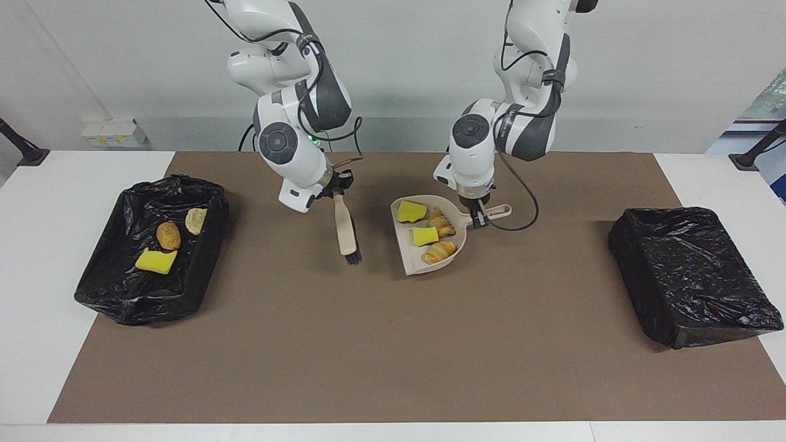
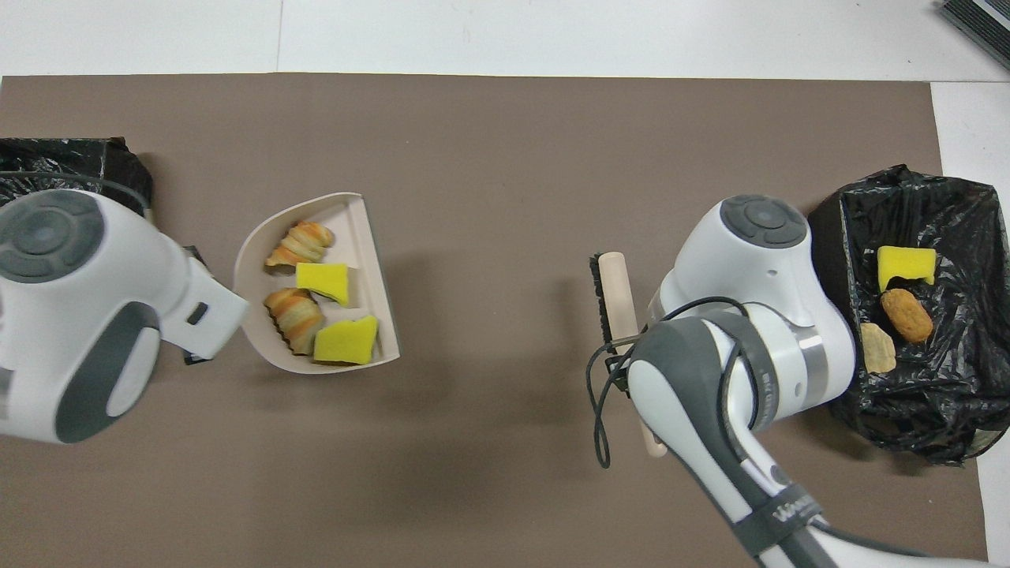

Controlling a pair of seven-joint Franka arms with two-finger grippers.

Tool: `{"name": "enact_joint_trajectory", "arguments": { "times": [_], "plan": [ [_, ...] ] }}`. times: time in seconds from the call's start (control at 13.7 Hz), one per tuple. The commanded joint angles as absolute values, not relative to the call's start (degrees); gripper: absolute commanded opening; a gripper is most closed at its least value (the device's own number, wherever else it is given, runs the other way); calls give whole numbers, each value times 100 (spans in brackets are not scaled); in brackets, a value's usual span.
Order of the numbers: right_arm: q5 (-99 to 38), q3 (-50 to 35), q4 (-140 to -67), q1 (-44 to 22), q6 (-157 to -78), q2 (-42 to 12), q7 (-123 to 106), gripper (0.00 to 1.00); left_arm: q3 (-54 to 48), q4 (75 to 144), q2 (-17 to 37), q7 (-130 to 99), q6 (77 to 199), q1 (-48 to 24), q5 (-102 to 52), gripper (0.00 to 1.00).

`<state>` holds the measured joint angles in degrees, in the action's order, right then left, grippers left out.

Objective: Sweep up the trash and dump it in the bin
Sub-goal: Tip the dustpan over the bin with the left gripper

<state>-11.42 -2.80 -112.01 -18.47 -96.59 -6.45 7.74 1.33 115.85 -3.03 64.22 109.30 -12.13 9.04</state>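
My left gripper (image 1: 478, 218) is shut on the handle of the beige dustpan (image 1: 408, 258), over the left arm's side of the mat. In the pan lie two yellow sponge bits (image 1: 411, 211) and two golden croissant pieces (image 1: 439, 252); they also show in the overhead view (image 2: 322, 282). My right gripper (image 1: 334, 193) is shut on the beige brush (image 1: 346, 230), which hangs bristles down beside the pan, toward the right arm's end. The black-lined bin (image 1: 123, 202) at the right arm's end holds a yellow sponge bit (image 1: 156, 260), a bread roll (image 1: 168, 236) and a pastry piece (image 1: 196, 220).
A second black-lined bin (image 1: 694, 270) stands at the left arm's end of the table; nothing shows in it. A brown mat (image 1: 393, 344) covers the table's middle. In the overhead view both arms hide their own grippers.
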Motion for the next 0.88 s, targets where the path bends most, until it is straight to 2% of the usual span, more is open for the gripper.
{"name": "enact_joint_trajectory", "arguments": {
  "times": [0.0, 0.15, 0.37, 0.66, 0.8],
  "plan": [
    [-1089, -325, -11417, -2310, -9668, -343, 1439, 0, 62, 11322, -264, 6846, 11004, -363, 993, 0],
    [-1099, -325, -11522, -2941, -9843, -378, 2351, 0, 62, 10726, 42, 7571, 11065, 461, 1019, 0],
    [-1651, -325, -11750, -3365, -9958, -238, 2820, 0, 62, 9977, 509, 8803, 11118, 1272, 1054, 0],
    [-1705, -325, -12312, -4050, -10483, -167, 3242, 0, 62, 8731, 1439, 9578, 11302, 2020, 2044, 0],
    [-1705, -325, -12576, -4140, -10879, -167, 3340, 0, 62, 8289, 1818, 9642, 11469, 2170, 2590, 0]
  ]
}}
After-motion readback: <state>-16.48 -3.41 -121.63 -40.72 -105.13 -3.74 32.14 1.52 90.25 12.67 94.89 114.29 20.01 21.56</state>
